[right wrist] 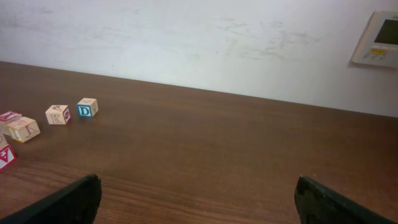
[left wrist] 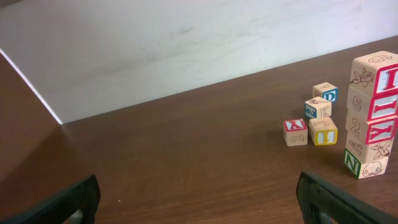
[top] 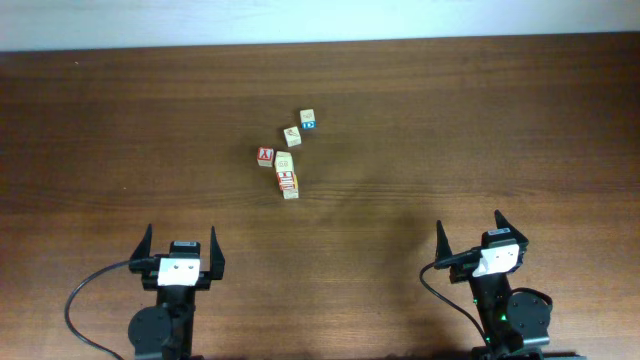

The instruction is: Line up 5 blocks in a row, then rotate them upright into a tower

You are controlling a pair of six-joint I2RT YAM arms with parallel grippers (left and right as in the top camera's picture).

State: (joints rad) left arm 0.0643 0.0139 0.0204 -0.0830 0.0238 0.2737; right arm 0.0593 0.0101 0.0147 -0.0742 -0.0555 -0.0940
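Small light-wood alphabet blocks sit at mid-table. Several are stacked in a tower (top: 289,184) (left wrist: 372,118) with red-marked faces and a green-lettered block (left wrist: 364,163) at the bottom. Behind it lie a yellow-marked block (top: 285,161) (left wrist: 323,131) and a red-marked block (top: 265,156) (left wrist: 295,132). Farther back are a block (top: 292,135) (left wrist: 318,108) and a blue "D" block (top: 308,119) (right wrist: 87,107). My left gripper (top: 180,246) (left wrist: 199,199) and right gripper (top: 470,234) (right wrist: 198,199) stand open near the front edge, far from the blocks, with nothing between their fingers.
Brown wooden table (top: 480,120) with a white wall (right wrist: 199,37) behind its far edge. A wall panel (right wrist: 378,38) shows at the upper right in the right wrist view. The tower stands taller than the loose blocks.
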